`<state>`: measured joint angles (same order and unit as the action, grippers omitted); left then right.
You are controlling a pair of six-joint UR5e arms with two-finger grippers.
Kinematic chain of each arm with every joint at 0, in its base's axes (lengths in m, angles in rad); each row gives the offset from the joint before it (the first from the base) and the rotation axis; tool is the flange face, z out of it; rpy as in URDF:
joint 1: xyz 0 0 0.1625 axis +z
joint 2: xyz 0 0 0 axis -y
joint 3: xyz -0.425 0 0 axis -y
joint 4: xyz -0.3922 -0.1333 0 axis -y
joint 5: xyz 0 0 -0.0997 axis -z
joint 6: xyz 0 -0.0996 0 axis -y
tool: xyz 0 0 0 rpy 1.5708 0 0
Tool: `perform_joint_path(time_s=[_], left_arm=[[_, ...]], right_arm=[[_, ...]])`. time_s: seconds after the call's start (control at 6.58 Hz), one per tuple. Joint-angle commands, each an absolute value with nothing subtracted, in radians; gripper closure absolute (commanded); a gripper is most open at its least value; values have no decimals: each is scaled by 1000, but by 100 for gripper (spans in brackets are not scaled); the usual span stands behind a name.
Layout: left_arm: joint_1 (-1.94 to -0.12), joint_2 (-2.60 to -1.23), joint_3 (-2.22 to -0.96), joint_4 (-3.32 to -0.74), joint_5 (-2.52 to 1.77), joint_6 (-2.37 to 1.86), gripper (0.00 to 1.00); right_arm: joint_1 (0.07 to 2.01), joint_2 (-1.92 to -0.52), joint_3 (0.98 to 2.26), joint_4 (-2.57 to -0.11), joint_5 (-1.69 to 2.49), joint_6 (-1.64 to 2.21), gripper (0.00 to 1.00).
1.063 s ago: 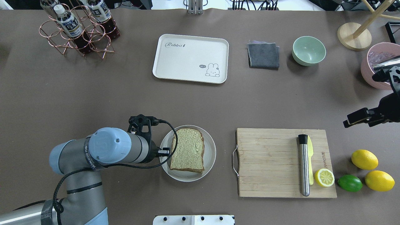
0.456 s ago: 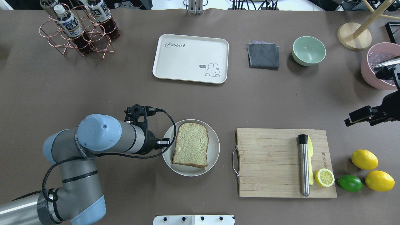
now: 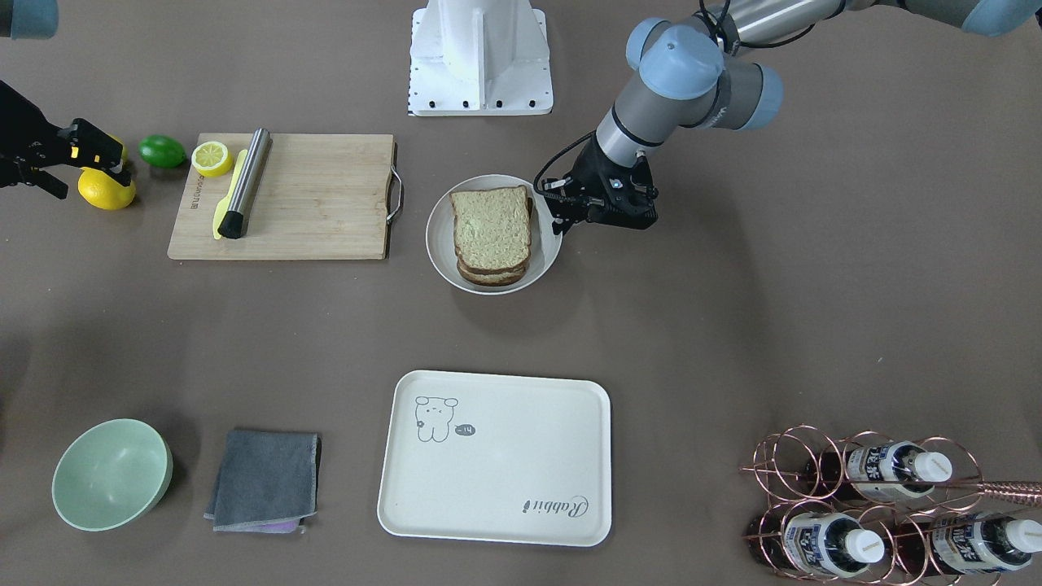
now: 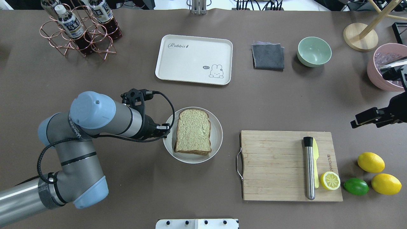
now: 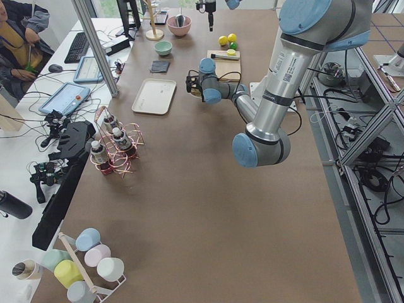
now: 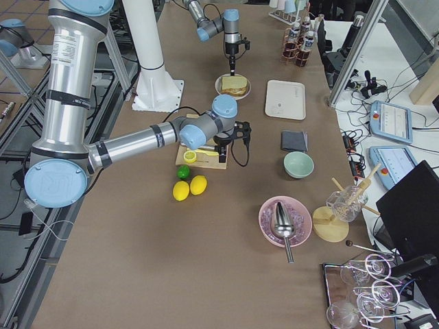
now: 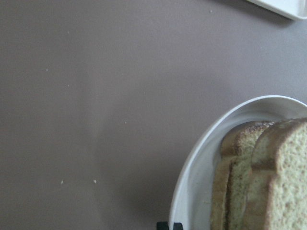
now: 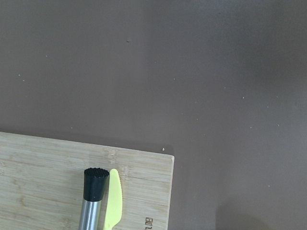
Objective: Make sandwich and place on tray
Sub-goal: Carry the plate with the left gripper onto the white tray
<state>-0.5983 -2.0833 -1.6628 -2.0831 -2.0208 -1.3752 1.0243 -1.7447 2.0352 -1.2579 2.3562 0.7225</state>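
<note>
Left claw (image 3: 561, 220) pinches the rim of the white plate (image 3: 438, 238) from the robot's side, seen from across the tabletop. The sandwich (image 3: 491, 230), two bread slices stacked slightly askew with no egg showing between them, rides on that plate, well short of the cream tray (image 3: 505, 496).

From overhead, the change is plain: over the past second the plate, in the claw's grip, has travelled away from the robot and toward the tray, which has not moved. Bare tabletop separates the two. The plate is lifted, not sliding.

From the left end, the near arm reaches out low beside the tray, its claw hidden by its own wrist.

From the right end, the right claw (image 6: 222, 149) hangs near the wooden cutting board (image 6: 180, 159); how far open it is cannot be told, and nothing shows in it.

The left wrist camera sees the plate's rim running in at the bottom edge, both crusts above it and a tray corner at top right.

The right wrist camera shows the board's corner with a steel muddler and a yellow knife on it, no fingers.

Judged from this, the sandwich is built and delivery is under way, the placing not yet done.
</note>
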Motion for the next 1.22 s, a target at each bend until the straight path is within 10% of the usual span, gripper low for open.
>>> perform_joint_path(time_s=[0.0,1.06], left_arm=[[-716,-2230,-1455,-2108,-2115,-1335,100],[-841,-2549,-875,-2279,-2181,-1259,100]], right_arm=[[1028,-1744,2037,-1258,2356,723,1],[1034,-1744,2045,-1258,2356,723,1]])
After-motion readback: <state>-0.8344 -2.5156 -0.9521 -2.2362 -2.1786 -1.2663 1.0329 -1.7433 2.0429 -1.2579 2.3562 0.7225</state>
